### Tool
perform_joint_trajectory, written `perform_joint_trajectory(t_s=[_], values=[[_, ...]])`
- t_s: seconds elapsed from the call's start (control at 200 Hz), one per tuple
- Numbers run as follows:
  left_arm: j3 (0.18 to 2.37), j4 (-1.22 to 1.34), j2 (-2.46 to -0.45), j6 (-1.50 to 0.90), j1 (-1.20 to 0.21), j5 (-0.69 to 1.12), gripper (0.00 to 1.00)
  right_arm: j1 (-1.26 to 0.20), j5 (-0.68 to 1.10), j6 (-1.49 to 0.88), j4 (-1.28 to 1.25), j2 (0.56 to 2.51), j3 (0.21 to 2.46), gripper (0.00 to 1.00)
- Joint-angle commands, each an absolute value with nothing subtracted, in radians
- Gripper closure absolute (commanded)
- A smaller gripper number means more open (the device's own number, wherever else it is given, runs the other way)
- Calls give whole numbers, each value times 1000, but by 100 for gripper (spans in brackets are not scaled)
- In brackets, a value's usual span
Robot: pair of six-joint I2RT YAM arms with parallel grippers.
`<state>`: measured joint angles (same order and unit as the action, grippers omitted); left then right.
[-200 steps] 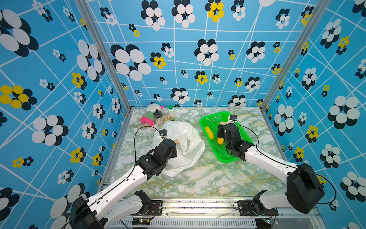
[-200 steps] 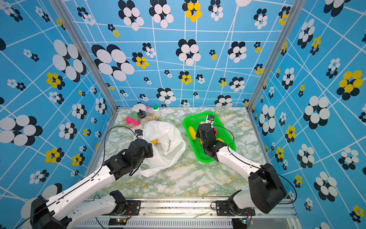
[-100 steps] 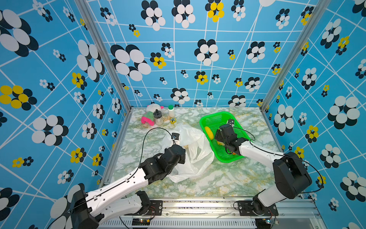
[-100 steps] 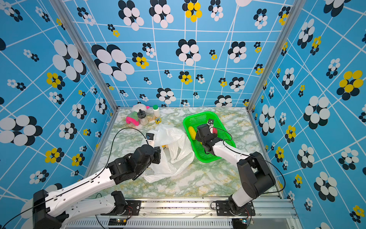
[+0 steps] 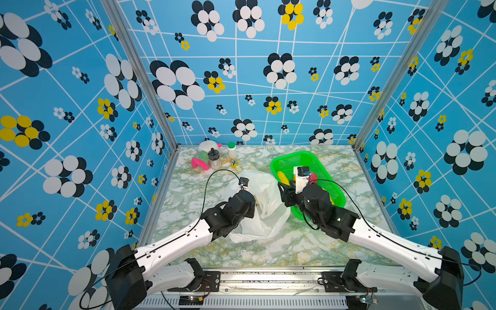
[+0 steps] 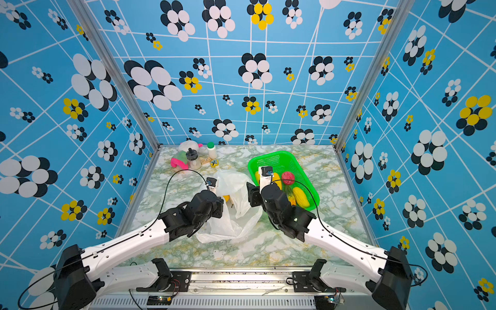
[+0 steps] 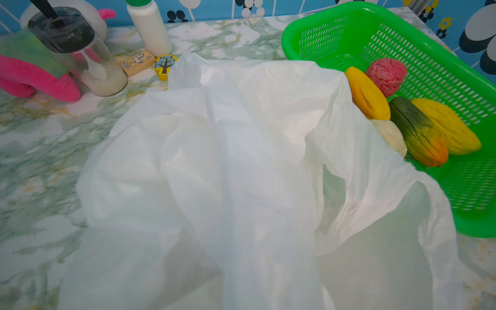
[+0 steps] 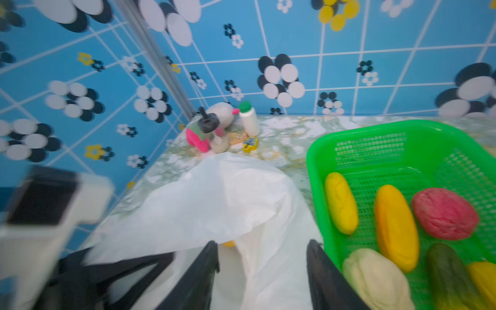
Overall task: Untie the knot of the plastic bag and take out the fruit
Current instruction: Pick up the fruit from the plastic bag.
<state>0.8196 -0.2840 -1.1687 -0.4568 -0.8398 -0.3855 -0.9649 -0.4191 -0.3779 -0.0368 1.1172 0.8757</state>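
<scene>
The plastic bag [image 5: 265, 212] [image 6: 236, 214] lies crumpled mid-table, its left side lifted by my left gripper [image 5: 252, 206]. The film drapes over the left wrist view [image 7: 228, 161] and hides the jaws, which are shut on the bag. A yellow fruit [image 6: 226, 198] [image 8: 228, 243] peeks out of the bag's mouth. My right gripper [image 8: 261, 243] [image 5: 284, 192] hangs open above the bag's right side, beside the green basket [image 5: 295, 158]. Several fruit lie in the basket: a red one [image 8: 444, 217], an orange one [image 8: 396, 228], a yellow one [image 8: 341, 202] and a cream one [image 8: 375, 279].
At the back left corner stand a pink-green plush [image 5: 200, 161], a white plush [image 5: 208, 146], a clear jar with a black lid [image 5: 214, 159], a white bottle [image 5: 232, 150] and a small yellow block [image 5: 234, 163]. The basket's left rim touches the bag.
My right gripper has swung left from over the basket to the bag's right side. My left gripper has carried the bag's edge a little to the right.
</scene>
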Motion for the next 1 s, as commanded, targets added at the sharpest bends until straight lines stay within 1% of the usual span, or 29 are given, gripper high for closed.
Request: perform_joint_trajectory(t_s=[0.0,0.155,0.285,0.355,0.495,0.525,0.595,0.73,0.84,0.9,0.955,0.994], values=[[853,-305,-1187,-469,-815,-350,100,-1027,-347,-383,-94,1226,841,59],[824,-308,-1162,-470,-787,-334,100,-1054,-303,-459,-71,1461,933,76],[805,-318,-1138,-469,-769,-324,100,-1054,-301,-495,-148,1598,962,79],[795,-325,-1126,-461,-761,-317,100,-1054,-319,-505,-110,1688,1026,83],[783,-326,-1116,-448,-747,-288,100,-1022,-394,-535,-18,1856,1168,86],[781,-325,-1114,-445,-747,-283,100,-1009,-399,-547,-3,1881,1191,83],[777,-325,-1114,-439,-746,-278,100,-979,-424,-565,5,1916,1222,71],[761,-325,-1115,-442,-733,-270,100,-959,-532,-532,4,1930,1264,60],[750,-327,-1116,-448,-723,-264,100,-956,-554,-503,-40,1931,1267,43],[744,-325,-1110,-451,-721,-262,100,-949,-555,-503,-19,1952,1295,39],[737,-322,-1103,-451,-719,-262,100,-939,-559,-505,-3,1977,1321,32],[734,-319,-1098,-452,-718,-262,100,-929,-560,-515,13,1992,1339,30]])
